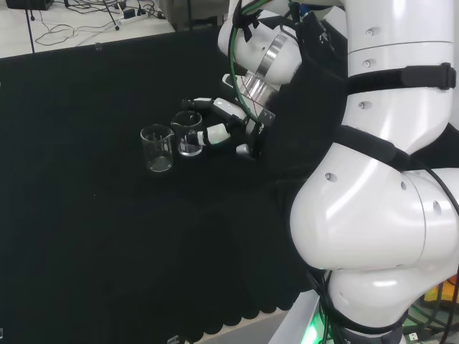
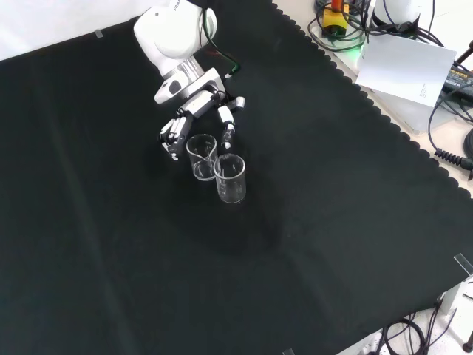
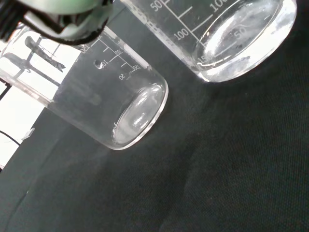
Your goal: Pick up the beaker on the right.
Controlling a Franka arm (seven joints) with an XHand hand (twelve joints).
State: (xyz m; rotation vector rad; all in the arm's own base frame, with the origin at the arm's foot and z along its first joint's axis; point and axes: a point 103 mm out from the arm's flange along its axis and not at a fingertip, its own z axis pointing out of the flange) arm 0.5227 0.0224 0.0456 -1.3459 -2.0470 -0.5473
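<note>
My hand (image 2: 194, 109) at the near beaker (image 2: 201, 157), both beakers upright on the counter (image 2: 332, 222).
Fingers (image 2: 172, 137) spread either side of it; second beaker (image 2: 230, 178) just beside.

The surface (image 2: 332, 222) wears plain black cloth with a scalloped edge. Both beakers are clear, colourless glass: the near beaker (image 2: 230, 178) and the far beaker (image 2: 201, 155), each printed with white graduation marks, as the wrist view shows. The robot hand (image 2: 194, 111) is white with black segments, on a glossy white arm (image 1: 373, 215) banded with black straps.
</note>
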